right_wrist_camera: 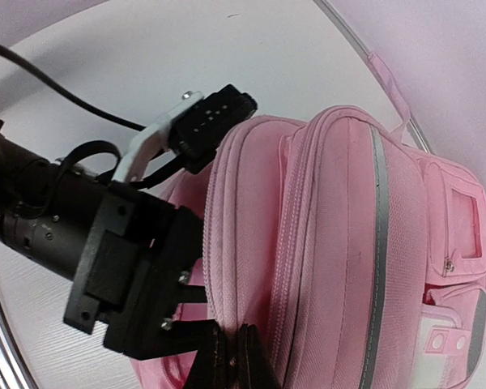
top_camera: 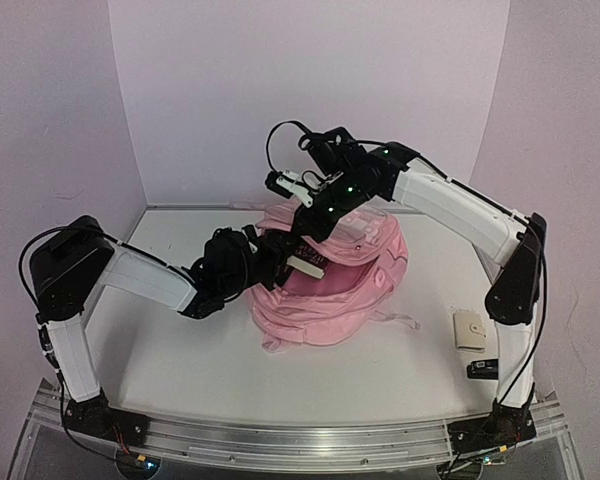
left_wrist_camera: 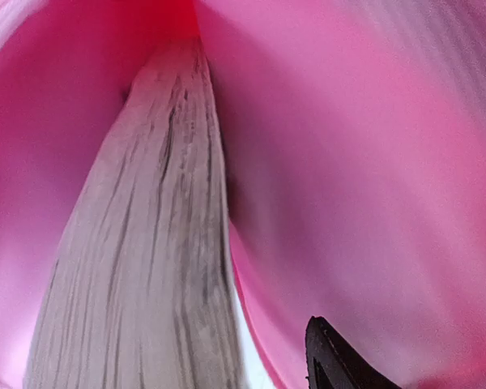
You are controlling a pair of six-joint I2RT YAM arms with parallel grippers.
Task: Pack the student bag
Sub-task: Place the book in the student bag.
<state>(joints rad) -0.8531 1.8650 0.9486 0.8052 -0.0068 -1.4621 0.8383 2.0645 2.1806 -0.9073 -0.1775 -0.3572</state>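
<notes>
A black fingertip [left_wrist_camera: 340, 361] of the left claw [top_camera: 280, 256] is seen closest, beside a grey-streaked flat slab [left_wrist_camera: 146, 267] within pink lining; how wide that claw stands cannot be told. The student bag [top_camera: 330, 295] is laid mid-worktop [top_camera: 180, 370] and is entered by the left claw from 9 o'clock. Its rim at 12 o'clock is pinched by the closed right claw [right_wrist_camera: 231, 356]. A beige pouch [top_camera: 469, 330] is set at 4 o'clock, well apart.
</notes>
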